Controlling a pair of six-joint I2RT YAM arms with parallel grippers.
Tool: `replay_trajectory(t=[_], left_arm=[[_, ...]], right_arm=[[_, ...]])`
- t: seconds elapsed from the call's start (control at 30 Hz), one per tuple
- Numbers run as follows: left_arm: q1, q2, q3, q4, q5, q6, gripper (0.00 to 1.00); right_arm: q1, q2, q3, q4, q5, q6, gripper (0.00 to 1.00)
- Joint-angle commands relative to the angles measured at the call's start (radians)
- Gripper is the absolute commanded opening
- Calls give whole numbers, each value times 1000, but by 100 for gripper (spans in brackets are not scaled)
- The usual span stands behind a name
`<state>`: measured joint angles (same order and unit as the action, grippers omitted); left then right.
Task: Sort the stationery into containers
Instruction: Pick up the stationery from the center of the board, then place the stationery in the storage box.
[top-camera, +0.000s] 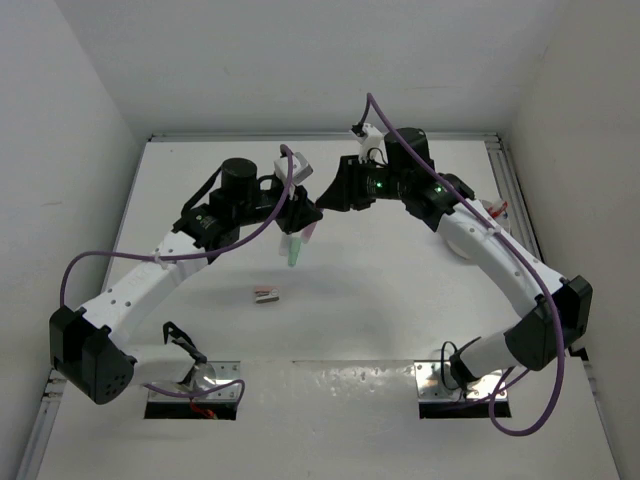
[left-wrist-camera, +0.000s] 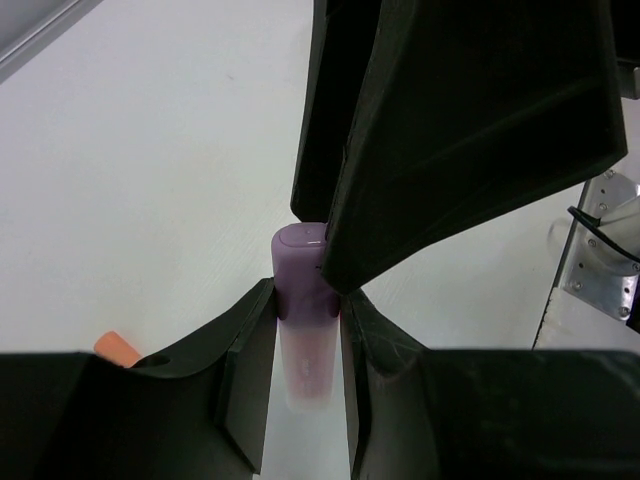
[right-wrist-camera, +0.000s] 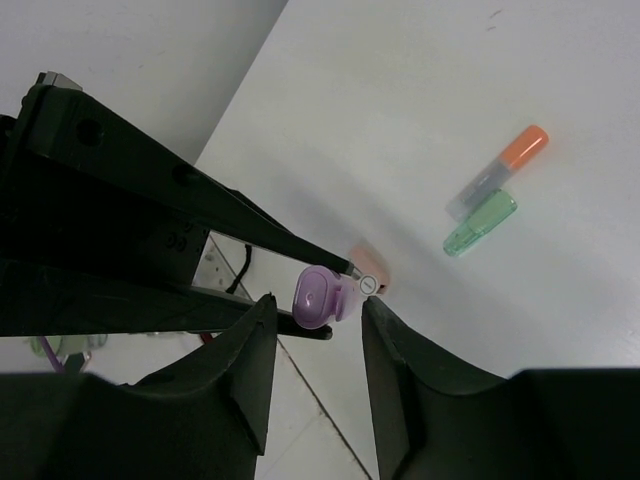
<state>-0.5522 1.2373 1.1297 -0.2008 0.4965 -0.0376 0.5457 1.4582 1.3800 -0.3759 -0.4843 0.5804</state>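
Pink highlighter (left-wrist-camera: 303, 365), lower centre of the left wrist view, is clamped by the left gripper (left-wrist-camera: 307, 300), seemingly offered for handover. The right gripper (right-wrist-camera: 318, 305) straddles its end, fingers apart. Beyond, green highlighter (right-wrist-camera: 480, 223) and orange highlighter (right-wrist-camera: 497, 172) lie loose on the table (right-wrist-camera: 450, 60). White tub (top-camera: 458, 243), mid-right overhead, is mostly covered, some red contents showing.

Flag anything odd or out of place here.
The pink highlighter stands out: it is off the table, clamped by the left gripper while the right gripper straddles its cap with open fingers, so both arms crowd one item. The orange highlighter and green highlighter lie loose, side by side. Nothing looks spilled or damaged.
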Motion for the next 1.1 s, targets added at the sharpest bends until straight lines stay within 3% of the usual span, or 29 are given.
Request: replay_trajectory(t=[0.0,0.17,0.4,0.5,0.53,0.6,0.63,0.73,0.87,0.97,1.07], left_arm=[[-11,-18,48,31,-6,4,0],[-11,-13,54,26,-1,2,0],[-11,-12,62,28,7,-1,0],[-12,-12,61,21,11,-2,0],[-11,-13,59,20,11,-2,12],[-9,-13,62,14,2,-2,37],[-9,-15,64,9,-1,-2,68],[1,-22,77,-37,-44,-2,100],[44,-33,102,-121,-23,30,100],[95,-24,151,-228,0,106,100],[118,10,202,-346,36,188,100]], right_arm=[[8,10,17,29,-7,-1,38],[14,22,8,38,-7,-11,30],[17,50,22,51,-22,-10,28],[17,48,24,52,-23,-20,18],[17,47,24,49,-22,-30,10],[17,39,24,43,-5,-45,2],[17,34,27,28,3,-69,0],[-13,10,27,-1,20,-115,0],[-128,-39,-1,-44,12,-183,0],[-255,-87,4,-144,3,-330,0],[-354,-123,45,-331,36,-615,0]])
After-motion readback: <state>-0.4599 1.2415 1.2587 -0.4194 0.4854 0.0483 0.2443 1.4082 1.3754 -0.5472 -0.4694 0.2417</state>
